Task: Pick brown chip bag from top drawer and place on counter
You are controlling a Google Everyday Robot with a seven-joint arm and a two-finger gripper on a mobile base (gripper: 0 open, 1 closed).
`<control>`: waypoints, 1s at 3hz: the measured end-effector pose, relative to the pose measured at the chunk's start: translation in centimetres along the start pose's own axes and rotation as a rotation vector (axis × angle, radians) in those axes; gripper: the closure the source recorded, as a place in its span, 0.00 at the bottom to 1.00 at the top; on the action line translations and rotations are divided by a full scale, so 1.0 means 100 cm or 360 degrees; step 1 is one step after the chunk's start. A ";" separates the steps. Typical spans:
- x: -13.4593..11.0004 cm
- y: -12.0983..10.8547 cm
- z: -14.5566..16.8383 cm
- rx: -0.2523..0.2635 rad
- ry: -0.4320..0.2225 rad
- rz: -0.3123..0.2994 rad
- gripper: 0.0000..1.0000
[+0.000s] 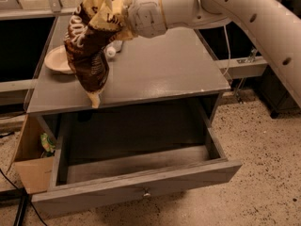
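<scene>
My gripper (109,14) is shut on the top end of the brown chip bag (87,55). The bag hangs down from it, crinkled, dark brown with white lettering and a cream bottom tip. It hangs over the front left part of the grey counter (155,69), its tip near the counter's front edge. The top drawer (136,182) stands pulled wide open below the counter. Its visible inside shows only bare grey floor. A small metal knob sits on its front panel.
A white bowl (57,60) sits on the counter's left side, partly behind the bag. A small white object (113,48) lies behind the bag. A tan cardboard box (30,159) with a green packet (47,142) stands at the drawer's left. Speckled floor lies at the right.
</scene>
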State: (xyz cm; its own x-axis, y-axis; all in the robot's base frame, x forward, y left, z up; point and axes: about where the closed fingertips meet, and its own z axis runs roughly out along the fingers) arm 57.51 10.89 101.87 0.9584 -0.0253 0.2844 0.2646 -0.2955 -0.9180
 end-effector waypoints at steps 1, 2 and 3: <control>0.008 0.014 0.010 -0.0016 -0.0031 -0.0029 1.00; 0.013 0.028 0.010 -0.0078 -0.0034 -0.0040 1.00; 0.016 0.045 0.005 -0.0199 -0.0029 -0.0034 1.00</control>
State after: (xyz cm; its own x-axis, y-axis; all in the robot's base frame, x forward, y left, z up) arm 60.24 9.96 98.10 0.9548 -0.0010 0.2973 0.2704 -0.4125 -0.8699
